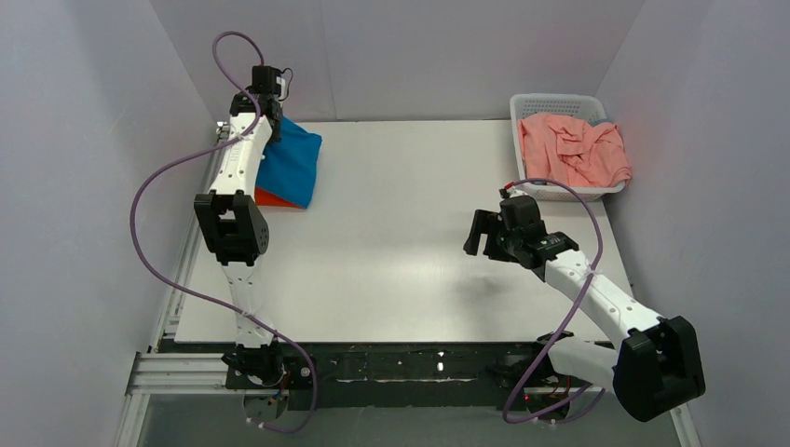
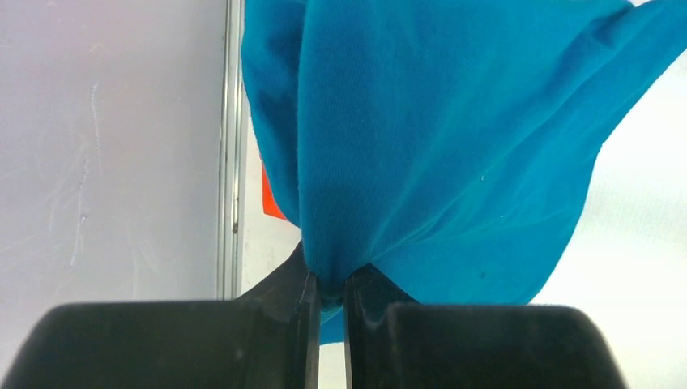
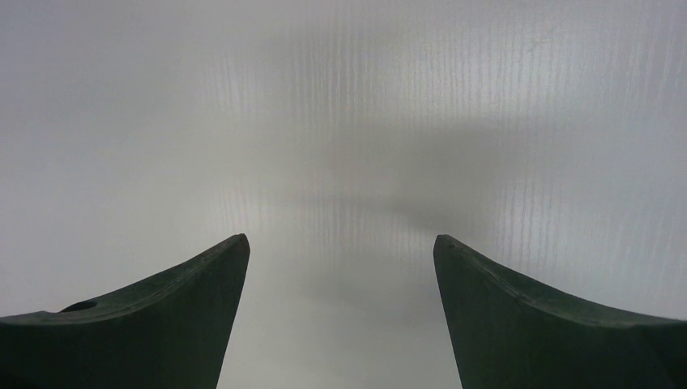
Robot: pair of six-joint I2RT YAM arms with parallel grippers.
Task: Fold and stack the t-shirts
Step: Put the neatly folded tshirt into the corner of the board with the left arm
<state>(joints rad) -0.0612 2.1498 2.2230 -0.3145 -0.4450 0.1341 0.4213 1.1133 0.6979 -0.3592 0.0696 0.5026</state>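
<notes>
i think i am at the stacking step: my left gripper is closed tight on a pinch of the blue t-shirt, and the cloth spreads out from my jaws in loose folds over the far left corner of the table. at the near edge of the blue one a strip of an orange t-shirt shows, lying flat on the table, so the blue one is over it; from the overhead view i cannot tell how much of the blue cloth rests there and how much i hold up. my right gripper is wide open and holds nothing; it hovers over the bare table on the right side, well apart from any cloth. beyond it, in the far right corner, a white basket holds a crumpled pink heap, one t-shirt or more, i cannot tell, not yet folded. i judge that the next move asks me to lower the blue t-shirt so its edges sit square over the orange one, then to open the left jaws and lift away without dragging the cloth. after that, the right arm is the nearer one to reach the basket. the risk i see is that the soft cloth catches on a finger and the fold opens
</notes>
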